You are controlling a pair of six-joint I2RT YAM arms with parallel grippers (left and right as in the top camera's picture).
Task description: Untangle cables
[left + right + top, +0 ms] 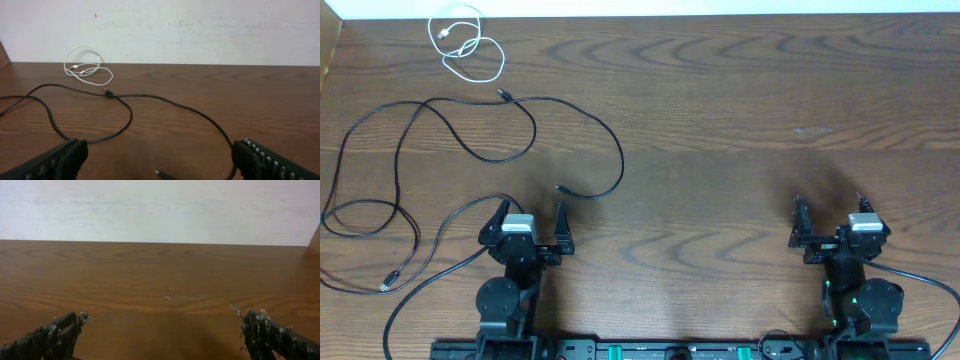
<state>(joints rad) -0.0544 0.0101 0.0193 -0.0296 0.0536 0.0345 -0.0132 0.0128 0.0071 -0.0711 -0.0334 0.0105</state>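
White cable is coiled alone at upper left, black cables are looped, seemingly crossed, at left; left gripper and right gripper are parked wide open, empty, so grasping a black strand is judged next.

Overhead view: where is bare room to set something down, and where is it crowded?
Free: the bare table from the black cables' rightmost loop to the right edge, ahead of the right tool. Crowded: the left side, black loops ahead of the left tool, white cable at the far-left corner.
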